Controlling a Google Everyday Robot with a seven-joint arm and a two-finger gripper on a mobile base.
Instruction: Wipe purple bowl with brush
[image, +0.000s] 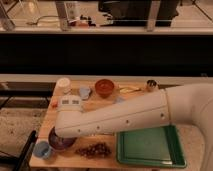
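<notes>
The purple bowl (58, 143) sits near the front left corner of the wooden table (107, 107), and only its front and left side show. My white arm reaches across the table from the right. Its end, with the gripper (63, 134), hangs right over the bowl and covers part of it. The brush is hidden under the arm's end.
A light-blue cup (43, 149) stands just left of the purple bowl, with a dark cluster of grapes (93, 149) to its right. A green tray (150, 147) lies at the front right. An orange-red bowl (104, 87), a white cup (63, 85) and a thin fork (129, 90) are at the back.
</notes>
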